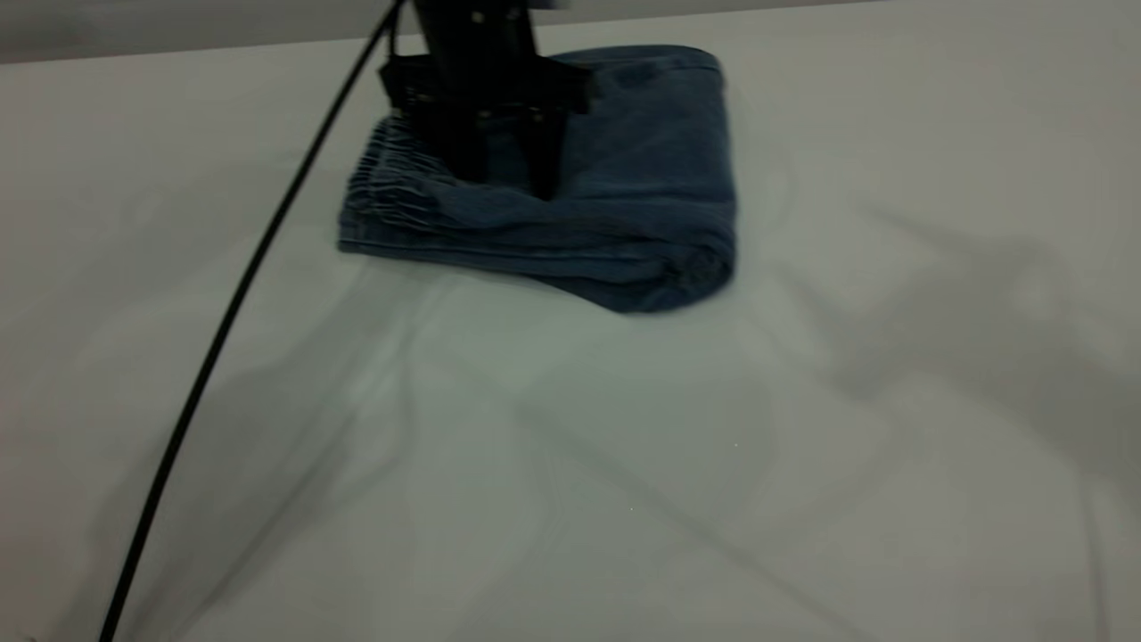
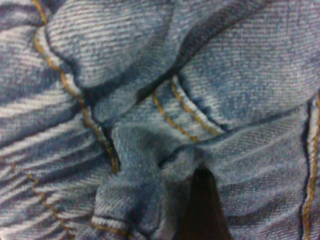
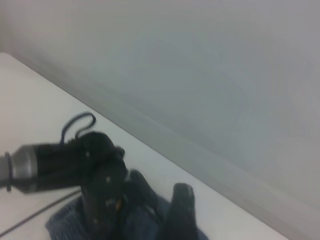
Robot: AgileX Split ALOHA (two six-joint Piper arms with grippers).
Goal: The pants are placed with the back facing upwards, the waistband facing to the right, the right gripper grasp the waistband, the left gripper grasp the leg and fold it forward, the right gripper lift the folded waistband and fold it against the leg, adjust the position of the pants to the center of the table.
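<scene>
Now the bare table (image 1: 570, 464) lies nearest the camera, and beyond it, toward the far edge, sit the pants (image 1: 624, 196) — already folded into a compact bundle. So I judge the folding done and the centring step in hand: the next move calls for dragging the bundle nearer the middle. My left pincer (image 1: 506, 183) stands on the denim near the gathered waistband (image 1: 392, 178), fingers slightly spread, tips pressing into the cloth — whether they pinch it I cannot tell

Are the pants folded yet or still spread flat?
Folded: the pants lie as a compact stacked bundle, layered edges showing, with the left gripper pressing down on top.
</scene>
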